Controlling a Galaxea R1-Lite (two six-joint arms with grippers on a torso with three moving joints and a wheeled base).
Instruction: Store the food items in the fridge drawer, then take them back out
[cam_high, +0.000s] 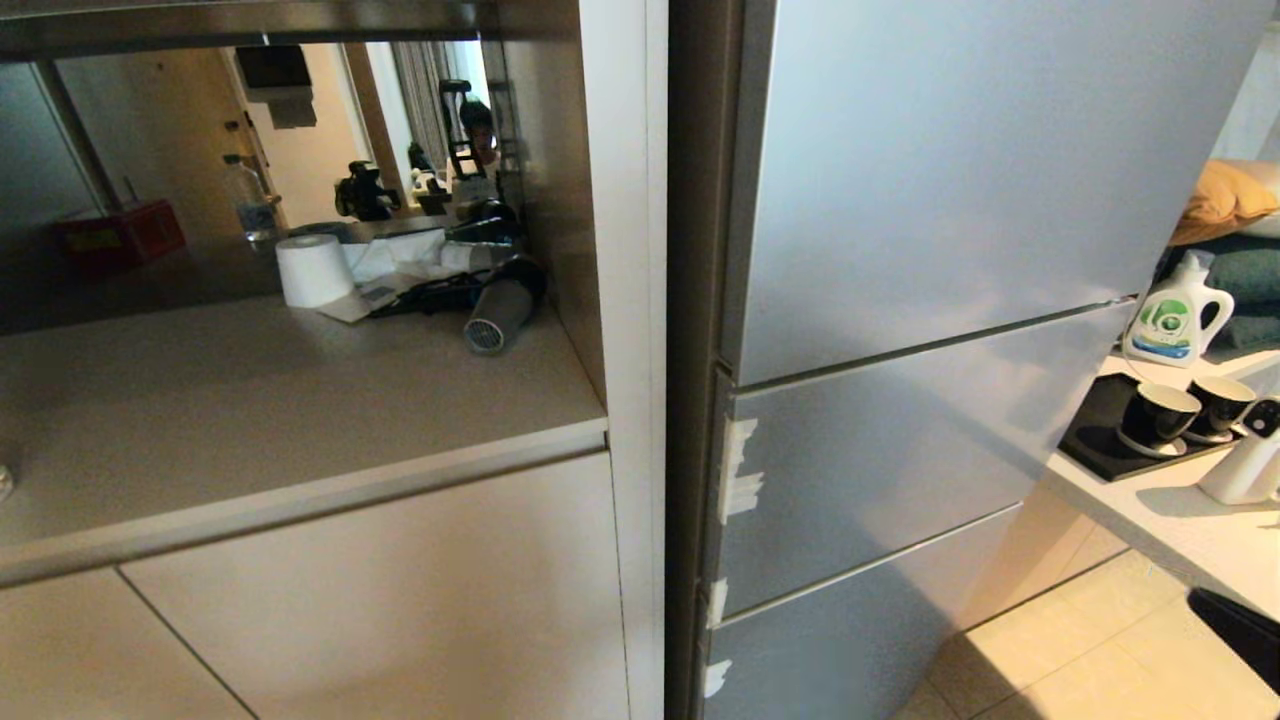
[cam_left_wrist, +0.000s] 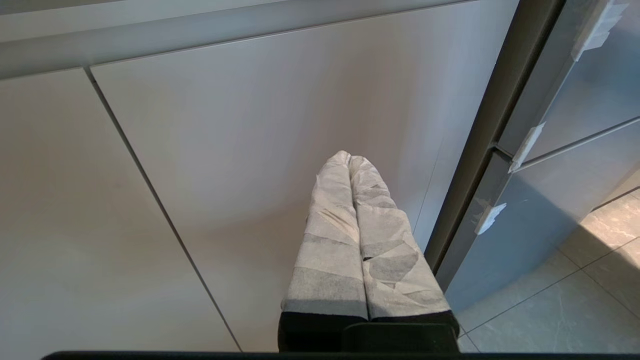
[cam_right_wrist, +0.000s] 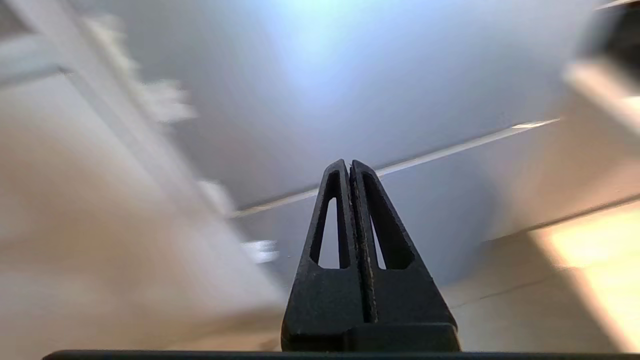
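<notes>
The fridge drawer (cam_high: 880, 450) sits flush and closed in the fridge front, white tape strips (cam_high: 740, 468) on its left edge, between the tall upper door (cam_high: 950, 170) and the lowest panel (cam_high: 840, 640). I can't see the potato or the pepper anywhere; the tabletop (cam_high: 250, 400) to the left carries a paper roll (cam_high: 313, 270) and a hair dryer (cam_high: 500, 305). My right end effector (cam_right_wrist: 350, 167) is pressed closed and empty, facing the drawer panels in a blurred wrist view. My left end effector (cam_left_wrist: 349, 159), wrapped in pale tape, is closed beside the cabinet front (cam_left_wrist: 250, 150). The risk I see: closed fingers skidding off that smooth front, or peeling the tape.
</notes>
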